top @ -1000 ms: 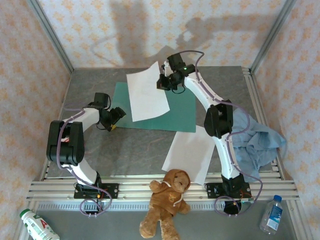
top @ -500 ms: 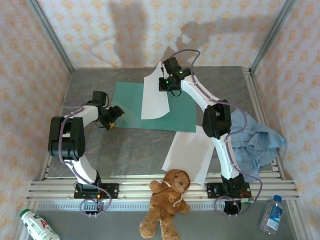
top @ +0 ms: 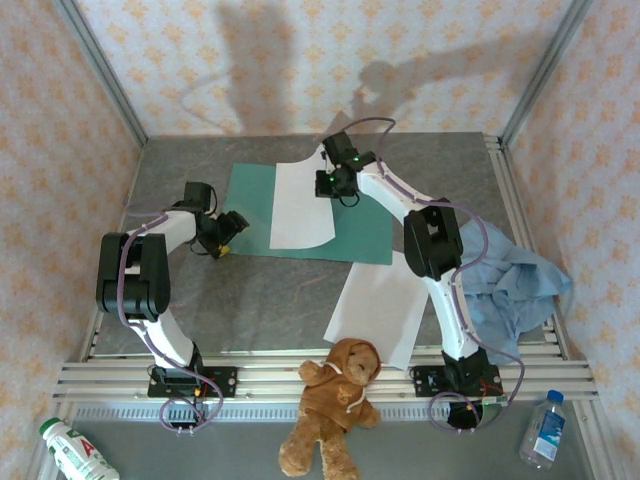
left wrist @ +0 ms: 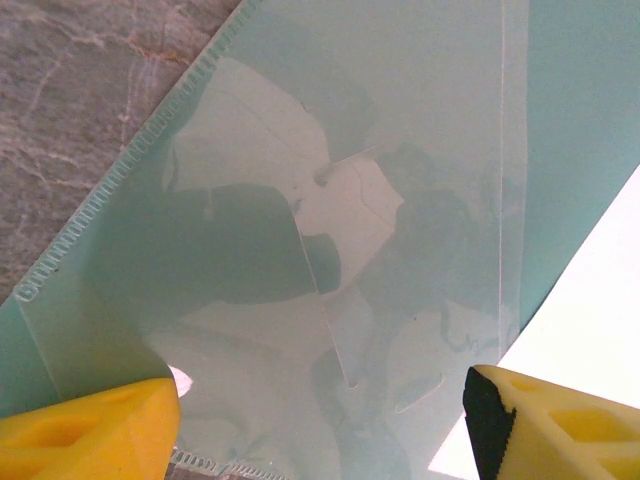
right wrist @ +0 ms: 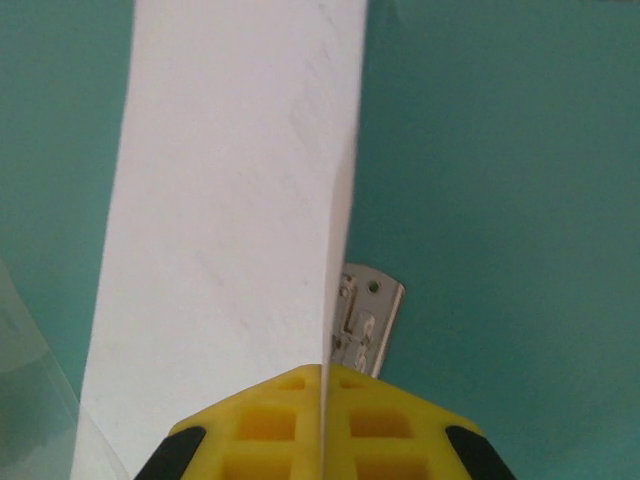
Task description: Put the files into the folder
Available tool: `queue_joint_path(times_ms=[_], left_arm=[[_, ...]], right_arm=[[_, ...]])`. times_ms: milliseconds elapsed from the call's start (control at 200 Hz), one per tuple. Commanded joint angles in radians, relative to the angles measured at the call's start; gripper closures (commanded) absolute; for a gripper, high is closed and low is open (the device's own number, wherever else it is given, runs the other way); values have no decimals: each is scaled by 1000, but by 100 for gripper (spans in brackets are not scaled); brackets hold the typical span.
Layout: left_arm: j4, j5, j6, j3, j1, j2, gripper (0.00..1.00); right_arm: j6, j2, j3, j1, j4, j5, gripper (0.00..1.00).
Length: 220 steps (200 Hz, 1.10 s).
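sheet (top: 300, 205) on folder (top: 250, 195), second sheet (top: 380, 305) just before it

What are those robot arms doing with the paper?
They are filing paper. The right gripper pinches one white sheet and holds it over the green folder. The left gripper is open at the folder's left edge, over its clear flap. A second sheet lies on the table nearer the arms, not yet in the folder.
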Motion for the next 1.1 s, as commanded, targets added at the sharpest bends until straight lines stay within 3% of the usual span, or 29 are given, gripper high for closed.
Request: queue_joint_path(times_ms=[0, 145, 305, 1096], left_arm=[[-23, -13, 37, 39, 9, -4, 24], [-85, -114, 119, 94, 7, -45, 17], [-125, -212, 202, 148, 9, 13, 15], [-61, -126, 208, 120, 8, 113, 21]], right_arm=[[95, -80, -53, 6, 82, 43, 100], [139, -90, -96, 7, 117, 64, 100], [167, -90, -108, 7, 133, 73, 100], [230, -35, -76, 40, 177, 56, 100]])
